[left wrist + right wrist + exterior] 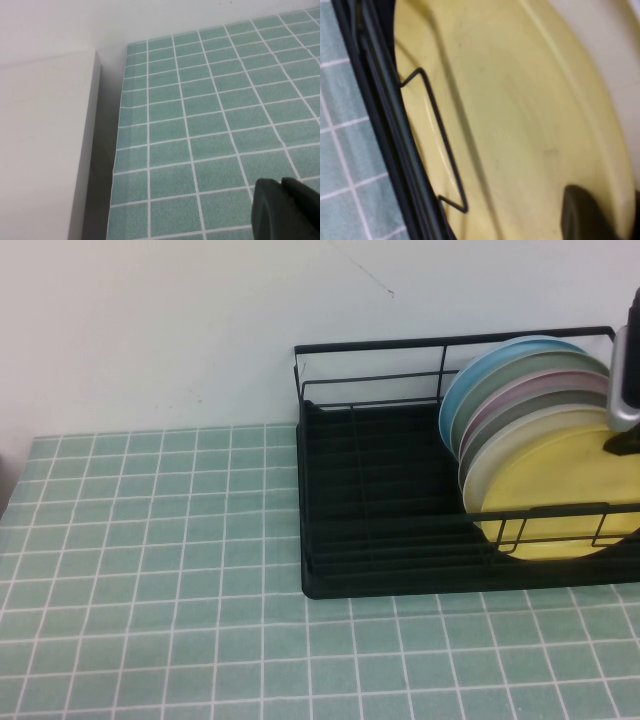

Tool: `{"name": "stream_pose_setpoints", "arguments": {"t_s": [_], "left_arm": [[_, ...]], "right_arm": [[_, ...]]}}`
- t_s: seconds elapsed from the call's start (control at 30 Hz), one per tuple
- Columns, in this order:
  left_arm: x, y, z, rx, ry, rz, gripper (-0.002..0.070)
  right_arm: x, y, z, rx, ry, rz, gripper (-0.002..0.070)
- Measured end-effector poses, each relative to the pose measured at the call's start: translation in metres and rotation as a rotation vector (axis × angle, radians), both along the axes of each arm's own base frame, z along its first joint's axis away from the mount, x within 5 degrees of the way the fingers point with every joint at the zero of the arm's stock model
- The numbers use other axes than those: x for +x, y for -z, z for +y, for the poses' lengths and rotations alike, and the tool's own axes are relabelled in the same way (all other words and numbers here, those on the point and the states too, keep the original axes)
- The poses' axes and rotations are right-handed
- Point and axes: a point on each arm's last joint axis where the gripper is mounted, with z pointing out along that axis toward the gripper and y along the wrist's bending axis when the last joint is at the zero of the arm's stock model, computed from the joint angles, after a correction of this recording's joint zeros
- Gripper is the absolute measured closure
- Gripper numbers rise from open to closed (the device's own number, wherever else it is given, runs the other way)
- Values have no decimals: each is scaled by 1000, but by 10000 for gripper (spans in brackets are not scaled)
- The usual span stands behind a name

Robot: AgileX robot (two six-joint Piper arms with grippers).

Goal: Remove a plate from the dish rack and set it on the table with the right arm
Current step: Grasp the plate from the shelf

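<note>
The yellow plate stands on edge at the front of a row of plates in the right end of the black dish rack. My right gripper comes down at the view's right edge onto the plate's upper rim. In the right wrist view the yellow plate fills the frame. One dark finger lies on its face and the other sits just behind the rim, so my right gripper is shut on the rim. My left gripper is shut and empty above the green tiled table.
Behind the yellow plate stand white, pink, grey-green and blue plates. The rack's left half holds no plates. The rack's front bar crosses the yellow plate. The tiled table stretches left and front of the rack. A white wall stands behind.
</note>
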Motion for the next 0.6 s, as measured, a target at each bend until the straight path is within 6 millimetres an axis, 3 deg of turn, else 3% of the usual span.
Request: {"name": "stream_pose_setpoints", "arguments": {"t_s": [0.07, 0.4, 0.6], "left_arm": [[0, 0, 0, 0, 0, 0, 678], [0, 0, 0, 0, 0, 0, 678], [0, 0, 0, 0, 0, 0, 678]], "right_arm": [[-2, -6, 0, -5, -5, -24, 583], [-27, -54, -1, -5, 26, -138, 582], [-57, -92, -2, 5, 60, -198, 582]]}}
